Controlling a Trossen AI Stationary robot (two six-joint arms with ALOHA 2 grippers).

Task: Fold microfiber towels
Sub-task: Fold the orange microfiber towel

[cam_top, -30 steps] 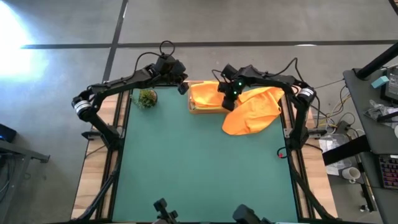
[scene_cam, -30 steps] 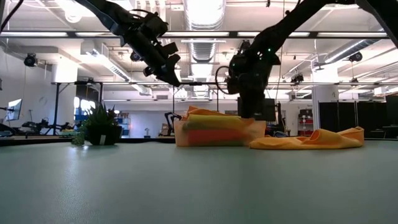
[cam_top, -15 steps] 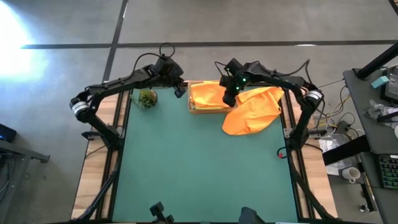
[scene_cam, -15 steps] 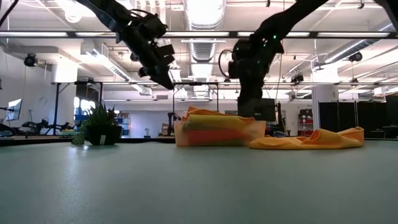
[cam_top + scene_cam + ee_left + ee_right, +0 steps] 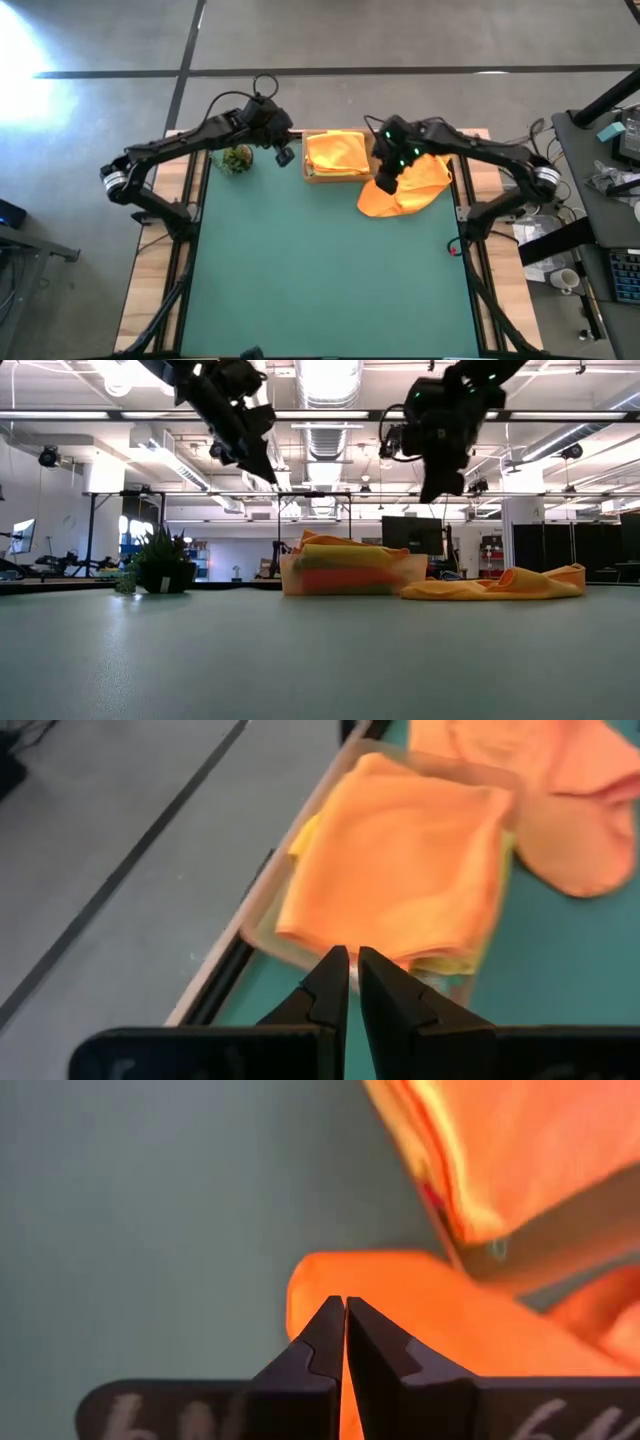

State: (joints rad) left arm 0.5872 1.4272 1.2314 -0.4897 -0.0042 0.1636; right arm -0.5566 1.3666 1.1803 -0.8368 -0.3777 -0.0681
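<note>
The green table mat [image 5: 320, 270] lies bare in front of the translucent plastic tray [image 5: 312, 176]. Beside the tray, a loose orange towel [image 5: 415, 188] lies on the mat; the right gripper [image 5: 386, 181] hovers above it, fingers pressed together, holding nothing. Folded orange towels [image 5: 337, 152] fill the tray. The left gripper [image 5: 285, 156] hangs beside the tray, nearly closed, empty. A small plant [image 5: 237, 158] stands beyond it.

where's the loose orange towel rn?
In the high view the loose orange towel lies crumpled on the green mat at the far right, just right of the tray of folded towels, with the right gripper, shut, above it.
</note>
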